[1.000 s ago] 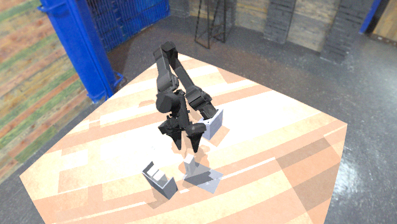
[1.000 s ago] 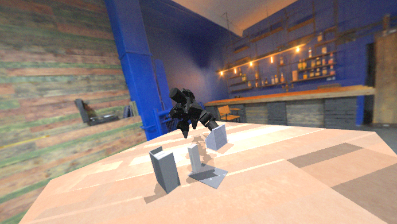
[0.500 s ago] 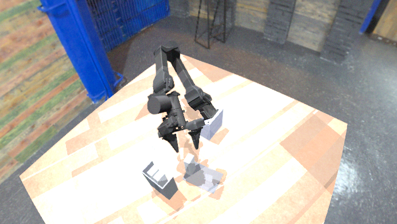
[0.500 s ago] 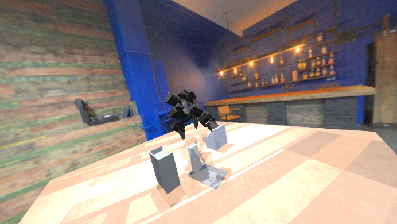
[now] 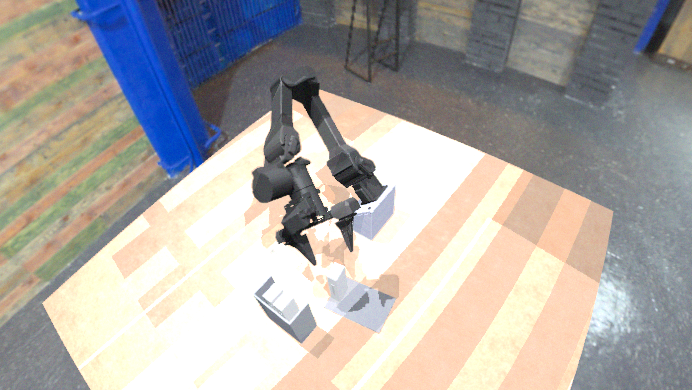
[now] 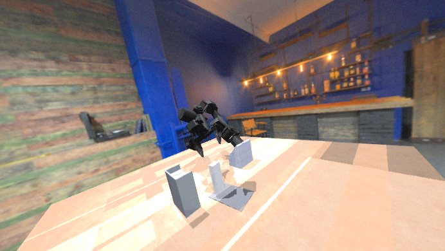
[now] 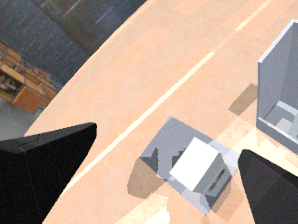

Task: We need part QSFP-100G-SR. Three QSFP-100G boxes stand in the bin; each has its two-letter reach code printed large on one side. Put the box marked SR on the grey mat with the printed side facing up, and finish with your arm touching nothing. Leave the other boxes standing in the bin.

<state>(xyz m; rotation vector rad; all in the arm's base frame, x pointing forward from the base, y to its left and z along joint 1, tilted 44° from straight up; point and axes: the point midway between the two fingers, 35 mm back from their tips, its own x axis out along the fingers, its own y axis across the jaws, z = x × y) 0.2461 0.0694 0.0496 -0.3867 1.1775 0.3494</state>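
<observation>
A pale box stands upright on its narrow end on the grey mat, near one side of it. Dark print shows on one upright side in the wrist view, too small and oblique to read; that side faces sideways, not up. My gripper is open and empty, above the table and clear of the box. The grey bin holds the other pale boxes, standing; their print is hidden.
The bin stands close beside the mat, with tall walls. A pale grey-lilac block stands at the arm's base, behind the mat. Shadows of the arm fall on the mat and the table.
</observation>
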